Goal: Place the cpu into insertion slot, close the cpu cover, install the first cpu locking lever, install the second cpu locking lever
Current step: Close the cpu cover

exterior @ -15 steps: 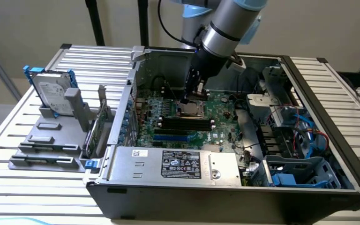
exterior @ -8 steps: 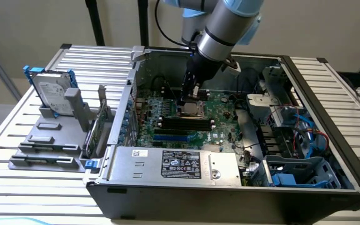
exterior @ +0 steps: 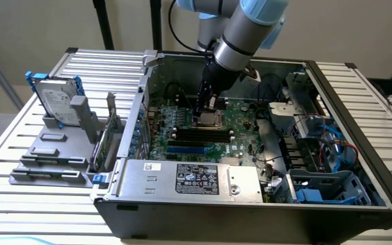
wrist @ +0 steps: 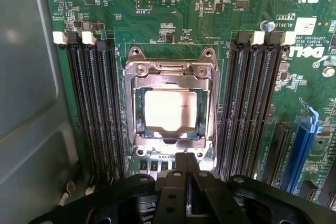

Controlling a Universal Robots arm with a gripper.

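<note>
- Gripper (wrist: 186, 160): two black metal fingers pressed flat together, nothing seen between them; the tips stand at one edge of the socket, and whether they touch it I cannot tell; in the exterior view the gripper (exterior: 206, 112) points down into an open computer case (exterior: 250, 219)
- cpu (wrist: 170, 109): small flat square with a pale, smooth, shiny metal top; it lies level inside the insertion slot (wrist: 137, 111), a dark square socket in the middle of the motherboard (wrist: 173, 19)
- cpu cover (wrist: 170, 72): thin silvery steel frame with a square opening; it lies down over the socket, with the chip showing through the opening; round screw heads sit at its corners
- motherboard: green, crowded with tiny parts and white printing; "DELL" reads near one edge and "INT_USB" near another
- memory slots (wrist: 94, 103): long, ribbed, black plastic, with white clips at their ends; one bank runs along each side of the socket
- computer case: dark sheet metal, lying on a table (exterior: 373, 92) of silver slats; a grey power supply (exterior: 189, 178) at its near edge bears a black printed label too small to read
</note>
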